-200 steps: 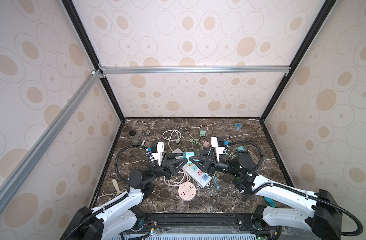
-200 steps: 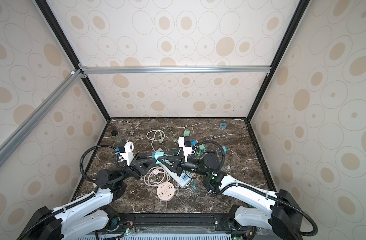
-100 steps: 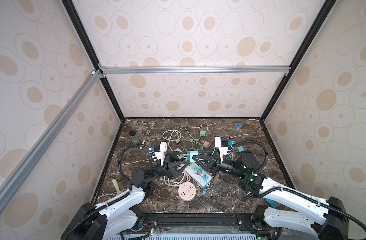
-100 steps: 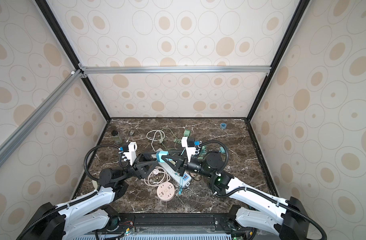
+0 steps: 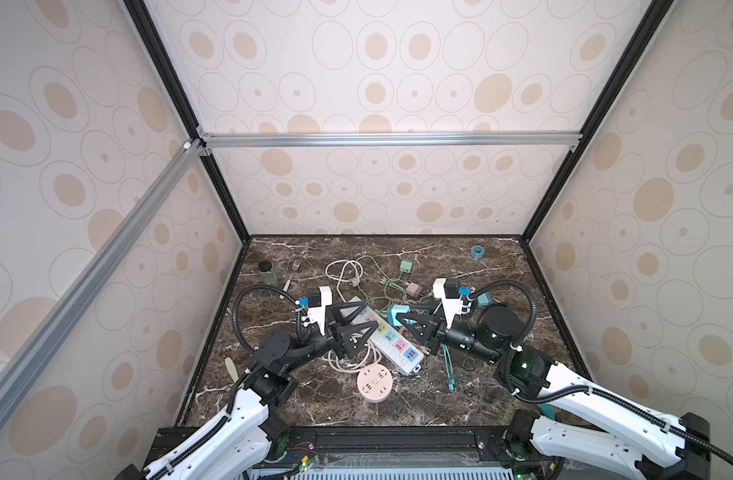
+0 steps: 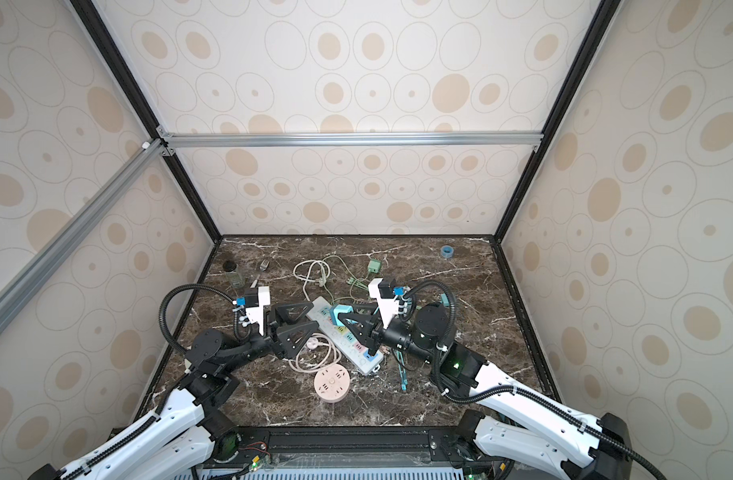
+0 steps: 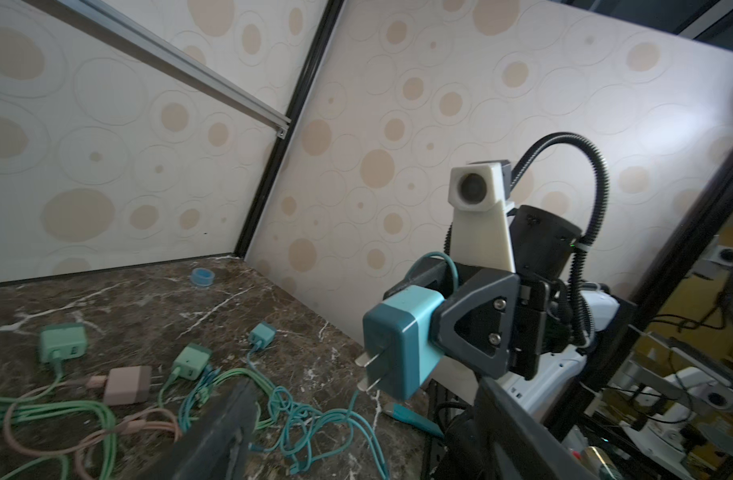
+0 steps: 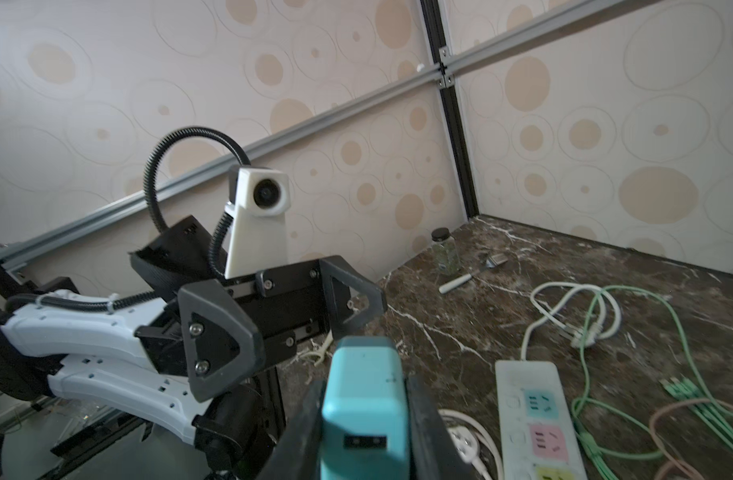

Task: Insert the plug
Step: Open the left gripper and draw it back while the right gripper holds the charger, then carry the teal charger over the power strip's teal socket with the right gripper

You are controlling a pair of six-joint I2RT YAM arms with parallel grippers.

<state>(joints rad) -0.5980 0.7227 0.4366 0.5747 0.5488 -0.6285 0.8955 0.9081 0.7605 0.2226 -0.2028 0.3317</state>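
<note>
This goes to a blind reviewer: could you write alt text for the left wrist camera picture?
The right gripper holds a teal plug in the air, its two flat prongs bare, above a dark marble table. Green chargers, a pink charger and tangled cables lie on it; a blue tape roll sits near the wall.

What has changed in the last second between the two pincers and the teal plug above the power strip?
The left pincer opened and let go of the teal plug. The right pincer, shut on the plug the whole time, carried it a little toward its own side. The white power strip and the pink round socket on the table stayed where they were.
</note>
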